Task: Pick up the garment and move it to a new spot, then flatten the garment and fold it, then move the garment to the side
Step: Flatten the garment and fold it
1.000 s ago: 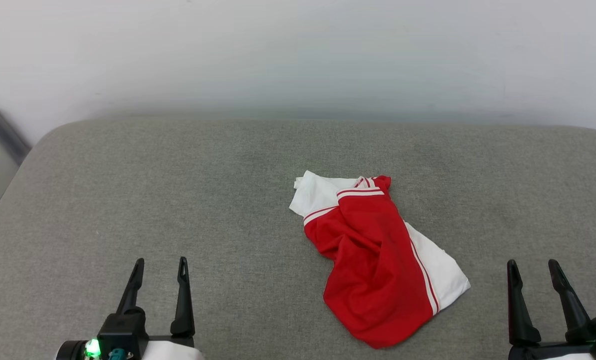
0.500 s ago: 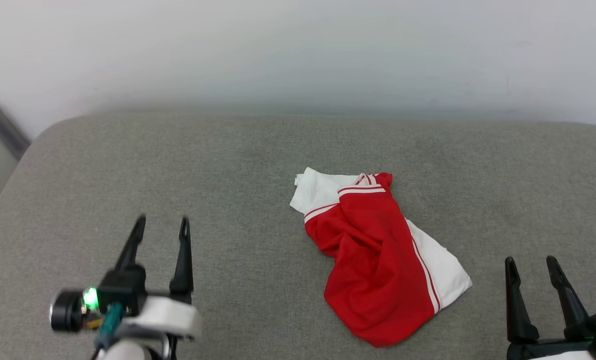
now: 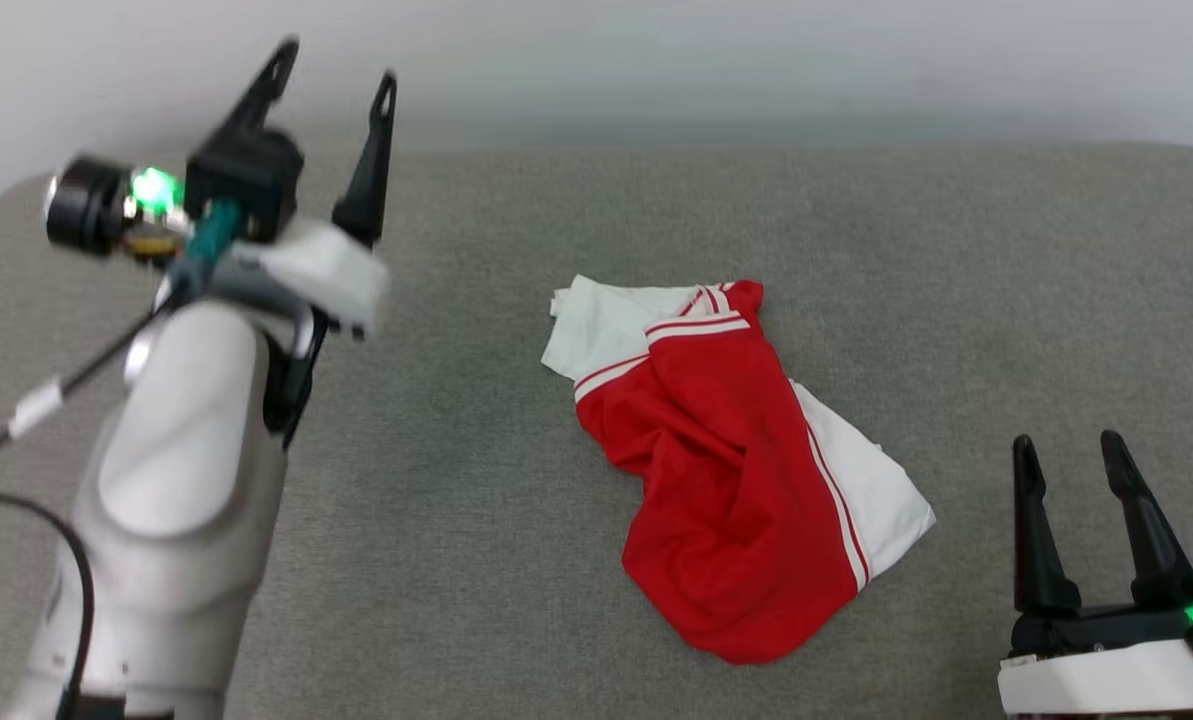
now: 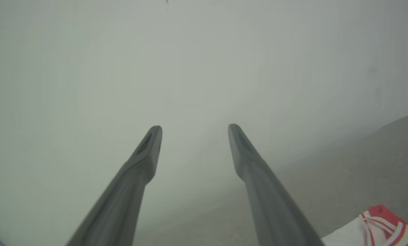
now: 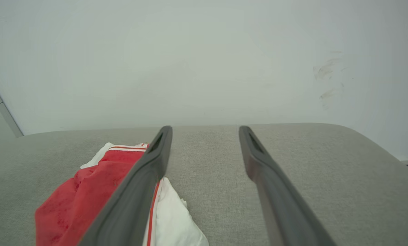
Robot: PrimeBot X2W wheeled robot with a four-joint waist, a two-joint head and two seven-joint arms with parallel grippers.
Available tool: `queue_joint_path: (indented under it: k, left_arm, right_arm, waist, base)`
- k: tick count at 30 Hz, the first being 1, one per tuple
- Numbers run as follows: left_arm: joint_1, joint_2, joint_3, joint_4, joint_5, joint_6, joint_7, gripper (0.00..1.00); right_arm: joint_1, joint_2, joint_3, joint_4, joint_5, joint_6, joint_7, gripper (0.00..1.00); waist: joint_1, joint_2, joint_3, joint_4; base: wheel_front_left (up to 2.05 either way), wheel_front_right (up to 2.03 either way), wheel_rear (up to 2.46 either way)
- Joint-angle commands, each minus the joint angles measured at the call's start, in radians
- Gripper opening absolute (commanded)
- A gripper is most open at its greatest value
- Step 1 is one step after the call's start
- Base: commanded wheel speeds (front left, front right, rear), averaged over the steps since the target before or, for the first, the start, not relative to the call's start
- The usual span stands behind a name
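You've got the garment (image 3: 746, 470) lying crumpled just right of centre in the head view, resting on the grey cushion (image 3: 456, 500). The red body is bunched toward the bottom, a white sleeve pokes out at its upper left, a white panel edged with red stripes runs down its right side, and there's striped trim at the top.

Your left gripper (image 3: 336, 62) is up in the upper left of the frame, its two dark fingers spread apart with nothing between them, tips against the pale wall (image 3: 756, 60). Below it the pale left forearm (image 3: 176, 470) fills the left edge, with a green light (image 3: 153, 187) glowing by the wrist and a dark cable (image 3: 76, 570) looping at the side. That gripper is well apart from the garment. In the left wrist view the fingers (image 4: 142, 160) stand wide against hazy wall, and a bit of white sleeve and striped trim peeks in at the bottom right corner.

Your right gripper (image 3: 1068, 443) sits at the lower right, fingers pointing up the frame, parted and empty, near the garment's white right edge but not touching it. In the right wrist view the garment lies at the lower left, partly behind the left-hand finger, with grey cushion stretching ahead to the wall
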Motion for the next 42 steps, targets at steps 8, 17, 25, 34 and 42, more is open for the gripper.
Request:
queue_joint_path:
  k: [8, 17, 25, 34, 42]
  left_arm:
    - [-0.299, 0.018, -0.195, 0.154, -0.118, -0.02, 0.214, 1.0]
    - [-0.494, 0.115, -0.545, 0.219, -0.529, -0.02, 0.621, 1.0]
    - [-0.594, 0.218, -0.828, 0.161, -0.786, -0.021, 0.917, 1.0]
    - [-0.615, 0.287, -1.079, 0.126, -0.922, -0.021, 1.059, 1.0]
    - [-0.599, 0.29, -1.102, 0.125, -0.926, -0.021, 0.977, 0.0]
  right_arm:
    - [-0.063, 0.001, 0.018, -0.025, -0.005, -0.001, -0.002, 1.0]
    - [-0.115, 0.001, 0.037, -0.057, 0.011, -0.001, -0.002, 1.0]
    - [-0.157, 0.001, 0.057, -0.073, 0.022, -0.001, -0.002, 1.0]
    - [-0.196, 0.001, 0.068, -0.07, 0.035, -0.001, -0.002, 1.0]
    - [-0.19, 0.001, 0.071, -0.059, 0.035, -0.001, -0.002, 1.0]
  waist:
    - [-0.0001, 0.0, 0.113, -0.063]
    - [-0.0001, 0.0, 0.203, -0.117]
    - [-0.0001, 0.0, 0.286, -0.153]
    - [-0.0001, 0.0, 0.348, -0.184]
    - [-0.0001, 0.0, 0.323, -0.166]
  base:
    - [0.0, 0.0, 0.0]
    - [0.0, 0.0, 0.0]
    - [0.0, 0.0, 0.0]
    - [0.0, 0.0, 0.0]
    - [0.0, 0.0, 0.0]
